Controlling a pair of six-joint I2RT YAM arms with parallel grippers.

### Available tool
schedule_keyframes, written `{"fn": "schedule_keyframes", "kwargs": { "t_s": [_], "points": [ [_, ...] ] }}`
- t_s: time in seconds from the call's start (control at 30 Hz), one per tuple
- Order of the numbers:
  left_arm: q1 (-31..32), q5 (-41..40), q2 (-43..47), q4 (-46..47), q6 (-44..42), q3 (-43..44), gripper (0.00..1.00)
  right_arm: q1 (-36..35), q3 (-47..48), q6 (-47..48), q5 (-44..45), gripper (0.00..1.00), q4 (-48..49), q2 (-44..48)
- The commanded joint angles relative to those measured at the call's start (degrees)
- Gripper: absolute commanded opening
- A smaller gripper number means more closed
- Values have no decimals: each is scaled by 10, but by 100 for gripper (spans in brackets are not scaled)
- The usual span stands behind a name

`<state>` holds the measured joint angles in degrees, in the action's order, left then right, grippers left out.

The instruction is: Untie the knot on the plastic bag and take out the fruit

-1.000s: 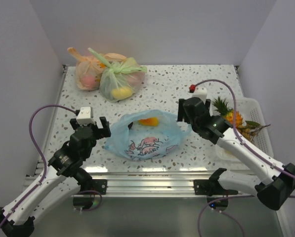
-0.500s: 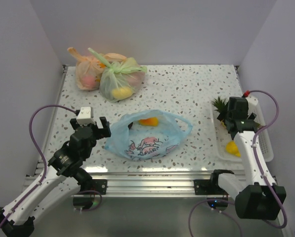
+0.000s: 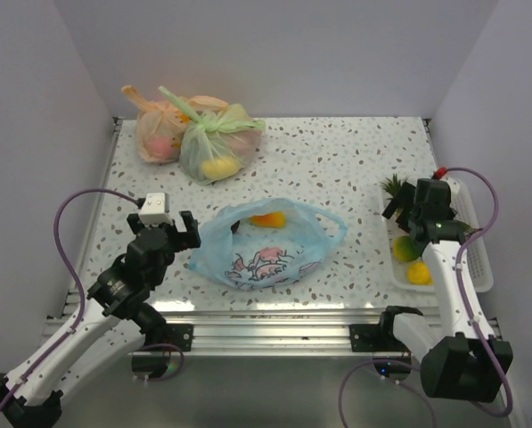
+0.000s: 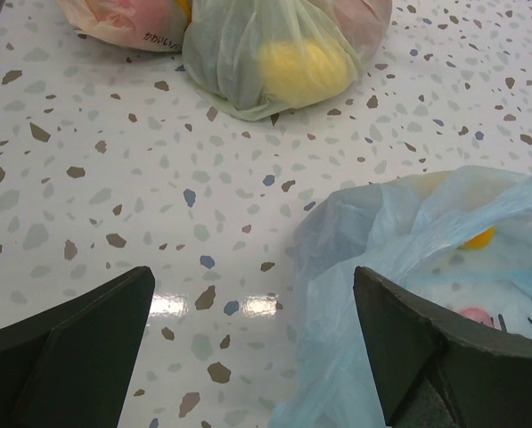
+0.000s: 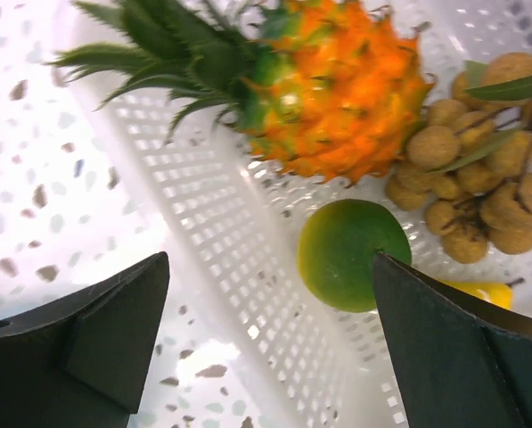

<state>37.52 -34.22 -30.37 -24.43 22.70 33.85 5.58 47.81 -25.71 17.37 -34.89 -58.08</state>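
Observation:
The light blue plastic bag [image 3: 266, 248] with its pink-and-black print lies at the table's centre. Its mouth is open and no tied knot shows. An orange fruit [image 3: 267, 218] lies inside the bag. My left gripper [image 3: 187, 234] is open and empty at the bag's left edge, and the bag [image 4: 426, 259] lies between my fingers and to their right in the left wrist view. My right gripper [image 3: 406, 214] is open and empty above the white tray [image 3: 469, 198]. In the tray lie a pineapple [image 5: 337, 98], a green fruit [image 5: 355, 254], tan berries [image 5: 479, 178] and a yellow piece [image 5: 481, 292].
A green bag [image 3: 214, 143] and an orange bag [image 3: 159, 129], both tied and holding fruit, stand at the back left. The green bag [image 4: 266, 53] shows ahead of my left gripper. White walls enclose the table on three sides. The tray sits at the right edge.
My right arm has swung from the bag's right edge over to the tray. A green fruit now lies in the tray. The left arm has not moved.

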Motion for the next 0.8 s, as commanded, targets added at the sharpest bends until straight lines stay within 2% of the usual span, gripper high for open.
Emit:
{"fn": "schedule_keyframes", "kwargs": {
  "t_s": [0.0, 0.13, 0.33, 0.53, 0.6, 0.77],
  "points": [
    [-3, 2, -5, 32, -15, -3, 100, 0, -1, 24, -93, 99, 35, 31],
    [-3, 3, -6, 32, -15, -3, 100, -24, 19, 49, -157, 99, 38, 31],
    [-3, 3, -9, 33, -16, -3, 100, -208, 39, 94, -131, 97, 74, 15],
    [-4, 3, -7, 33, -15, -2, 100, -399, 83, 134, -124, 90, 99, -40],
    [-3, 5, -7, 33, -15, -3, 100, -437, 105, 150, -128, 86, 108, -65],
    [-4, 4, -8, 33, -15, -2, 100, -539, 150, 225, -172, 85, 105, -137]
  ]
}}
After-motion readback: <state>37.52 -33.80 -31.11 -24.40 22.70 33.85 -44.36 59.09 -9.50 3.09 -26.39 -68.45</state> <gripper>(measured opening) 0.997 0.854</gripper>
